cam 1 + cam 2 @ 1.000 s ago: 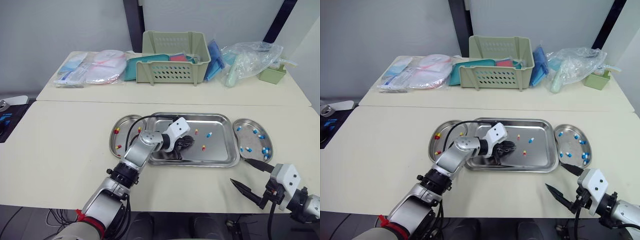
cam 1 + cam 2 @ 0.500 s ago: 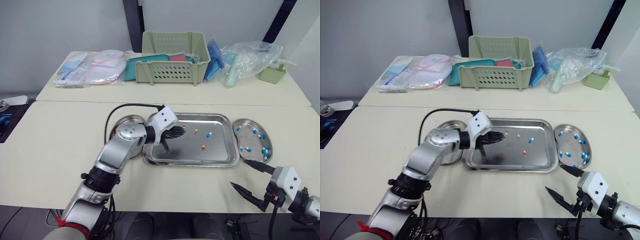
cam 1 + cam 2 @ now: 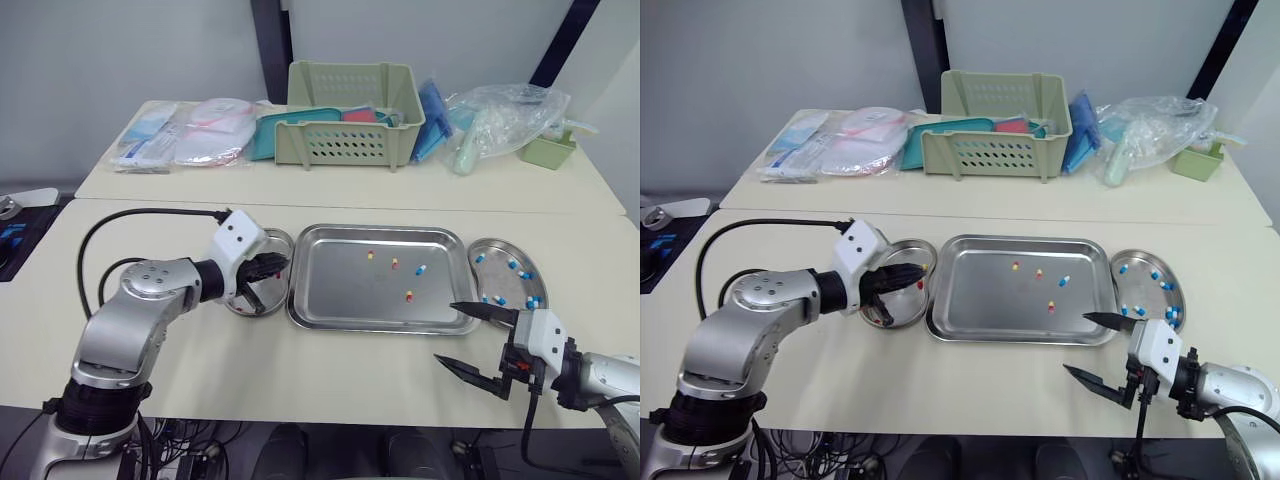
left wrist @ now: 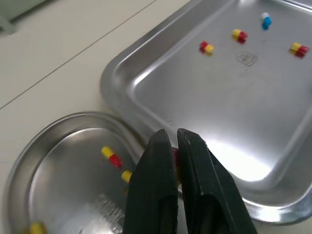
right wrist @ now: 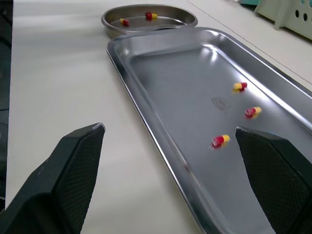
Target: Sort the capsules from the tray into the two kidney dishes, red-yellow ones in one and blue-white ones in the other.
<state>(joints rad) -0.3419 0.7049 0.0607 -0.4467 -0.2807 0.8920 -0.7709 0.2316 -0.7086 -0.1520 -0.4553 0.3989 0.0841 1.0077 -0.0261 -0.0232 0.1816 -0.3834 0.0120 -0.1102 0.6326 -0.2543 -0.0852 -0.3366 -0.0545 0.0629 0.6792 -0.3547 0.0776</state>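
A steel tray (image 3: 380,325) in the middle of the table holds three red-yellow capsules (image 3: 394,263) and one blue-white capsule (image 3: 420,269). The left kidney dish (image 3: 281,239) holds red-yellow capsules (image 4: 111,156). The right kidney dish (image 3: 506,288) holds several blue-white capsules (image 3: 510,264). My left gripper (image 3: 264,276) hangs over the left dish by the tray's left rim, its fingers (image 4: 195,185) shut on a red-yellow capsule (image 4: 174,153). My right gripper (image 3: 447,332) stands open at the tray's front right corner with nothing between its fingers (image 5: 78,170).
A green basket (image 3: 352,115), flat packets (image 3: 190,140), a plastic bag (image 3: 500,115) and a small green box (image 3: 545,150) line the rear table. A black cable (image 3: 150,215) loops from my left arm over the table's left part.
My left gripper has swung left out of the tray's middle and now hangs over the left dish. My right gripper has shifted left and inward, to the tray's front right corner.
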